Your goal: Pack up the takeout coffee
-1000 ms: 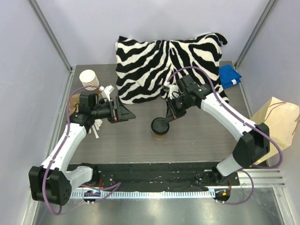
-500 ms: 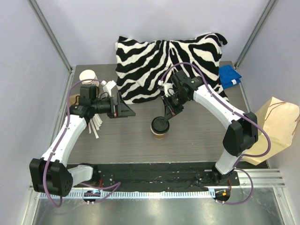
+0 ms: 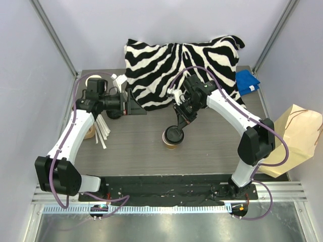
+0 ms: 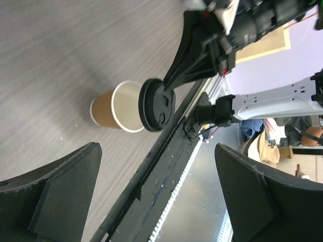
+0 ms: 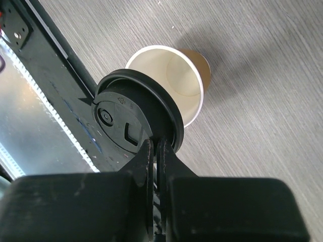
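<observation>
My right claw [image 5: 156,146] is pinched on the rim of the black lid [image 5: 128,118]. The lid is tilted and off-centre over the open cup [image 5: 174,75], which stands mid-desk [image 3: 131,146]. My left claw [image 3: 135,102] is wide and empty. Risk: pushing down skewed catches one side of the rim, so the unbraced cup tips or the lid twists out of the pinch.

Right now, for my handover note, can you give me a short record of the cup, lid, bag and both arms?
cup: upright on the table, open
lid: black, partly over the cup's rim, not seated
right fingers: shut on the lid's edge
left fingers: open, empty
bag: far right, beside the table
</observation>
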Robot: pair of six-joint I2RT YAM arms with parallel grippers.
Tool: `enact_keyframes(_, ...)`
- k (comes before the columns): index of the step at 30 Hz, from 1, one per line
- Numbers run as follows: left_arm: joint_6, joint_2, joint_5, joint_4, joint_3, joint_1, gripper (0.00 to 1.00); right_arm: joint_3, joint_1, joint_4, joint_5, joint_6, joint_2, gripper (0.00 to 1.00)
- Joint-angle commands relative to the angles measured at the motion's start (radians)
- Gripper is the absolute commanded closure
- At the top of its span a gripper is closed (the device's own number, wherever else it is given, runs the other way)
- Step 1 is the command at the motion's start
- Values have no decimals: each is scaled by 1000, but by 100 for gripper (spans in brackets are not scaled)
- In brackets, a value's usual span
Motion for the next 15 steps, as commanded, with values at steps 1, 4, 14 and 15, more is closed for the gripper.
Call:
enact_keyframes(1, 22, 26, 44, 18, 73, 2, 0, 33, -2, -21, -13, -71, -26, 99)
enact_keyframes(4, -46, 57, 53, 61, 55, 2, 0, 73, -2, -41, -19, -80, 14, 99)
enact_keyframes(14, -199, 35, 59, 266, -65, 11, 0, 107, -2, -64, -66, 6, 98, 99)
enact_keyframes(15, -201, 32, 59, 268, -67, 11, 0, 116, -3, -64, -59, 13, 101, 99)
